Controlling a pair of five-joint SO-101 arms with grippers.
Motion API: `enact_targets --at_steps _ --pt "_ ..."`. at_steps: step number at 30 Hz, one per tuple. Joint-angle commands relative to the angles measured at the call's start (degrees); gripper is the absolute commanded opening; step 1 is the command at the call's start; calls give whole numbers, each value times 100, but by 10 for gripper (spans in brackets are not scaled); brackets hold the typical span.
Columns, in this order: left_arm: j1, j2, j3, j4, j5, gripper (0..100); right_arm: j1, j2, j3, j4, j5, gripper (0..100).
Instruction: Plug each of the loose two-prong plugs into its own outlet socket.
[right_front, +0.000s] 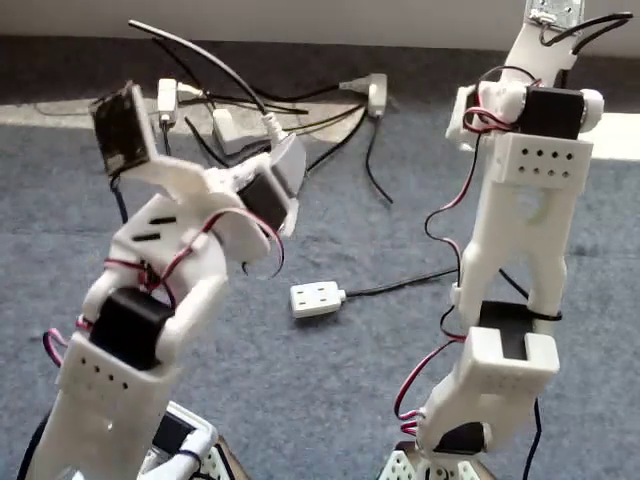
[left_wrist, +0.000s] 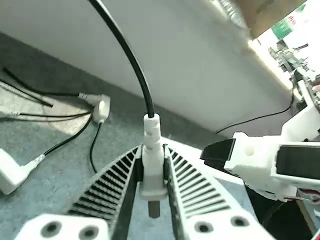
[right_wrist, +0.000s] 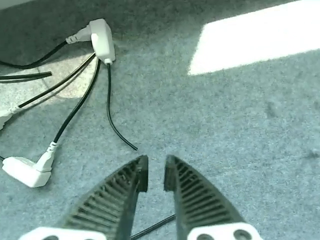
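My left gripper (left_wrist: 152, 150) is shut on a white two-prong plug (left_wrist: 152, 172), held up off the carpet with its black cord (left_wrist: 127, 55) arching away. The high view has this gripper (right_front: 283, 165) and plug (right_front: 272, 128) above the far cords. A white outlet socket (right_front: 317, 298) lies on the carpet in the middle, a cord running right from it. White plugs (right_front: 377, 92) (right_front: 228, 130) already in sockets lie at the back. My right gripper (right_wrist: 155, 167) hangs over bare carpet, narrowly open with nothing in it. Two plugs (right_wrist: 102, 37) (right_wrist: 25, 171) lie beyond it.
Black cords (right_front: 330, 120) tangle across the far carpet near the wall. Another white piece (right_front: 167, 100) lies at the back left. The right arm (right_front: 525, 200) stands tall on the right and also appears in the left wrist view (left_wrist: 270, 160). A bright sunlit patch (right_wrist: 255, 35) marks the carpet.
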Motion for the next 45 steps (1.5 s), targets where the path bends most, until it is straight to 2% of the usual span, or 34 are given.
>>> enact_targets --at_steps 1,3,5,8,11,16,20,24,26,33,39,45 --pt "75 -1727 2765 -3332 53 5 -330 -743 303 215 62 10" --pt "75 -2158 3407 -4114 62 5 -541 -980 523 215 70 12" --pt "92 -2422 3732 -4413 62 5 -769 -1218 734 215 70 11" --pt "22 -2510 3802 -4440 62 6 -1103 -1640 1200 215 167 11" --pt "-312 -2510 3793 -4457 79 6 -1622 -2123 1807 215 853 8" --pt "-593 -2545 3741 -4457 1073 6 -2343 -3011 2659 189 1240 8" --pt "-549 -2519 3697 -4448 1451 6 -2800 -3538 3055 189 1363 8" --pt "-523 -2510 3705 -4422 1996 6 -3380 -4084 3697 -312 1407 8" --pt "-286 -2510 3732 -4413 2075 6 -3556 -4409 4207 -690 1407 8" --pt "532 -2563 4084 -4378 2057 6 -3626 -4989 5042 -1314 1407 8" --pt "585 -2571 4189 -4378 2057 6 -3600 -4549 5042 -1657 1407 8" --pt "593 -2580 4163 -4123 2057 6 -2888 -4092 5042 -2229 1407 8"
